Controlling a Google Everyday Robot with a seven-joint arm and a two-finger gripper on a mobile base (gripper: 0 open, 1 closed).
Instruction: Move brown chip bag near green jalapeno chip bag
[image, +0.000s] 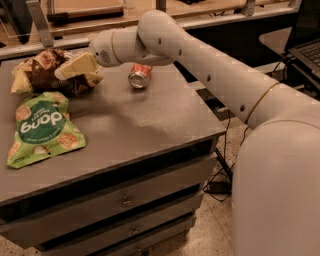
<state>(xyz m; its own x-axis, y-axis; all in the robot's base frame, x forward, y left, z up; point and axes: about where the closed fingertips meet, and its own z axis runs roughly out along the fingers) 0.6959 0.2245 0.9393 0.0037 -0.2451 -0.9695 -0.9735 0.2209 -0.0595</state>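
Note:
The brown chip bag (42, 75) lies crumpled at the back left of the grey cabinet top (140, 115); it is dark brown with pale tan ends. The green jalapeno chip bag (42, 127) lies flat just in front of it, and their edges are close or touching. My gripper (75, 67) reaches in from the right and sits over the right part of the brown bag, against its foil. It is open and does not hold the bag.
A red soda can (140, 75) lies on its side right of the brown bag, under my arm (200, 55). The cabinet has drawers (125, 200) below its top. A shelf rail (65, 30) runs behind, and a laptop (307, 50) stands at the far right.

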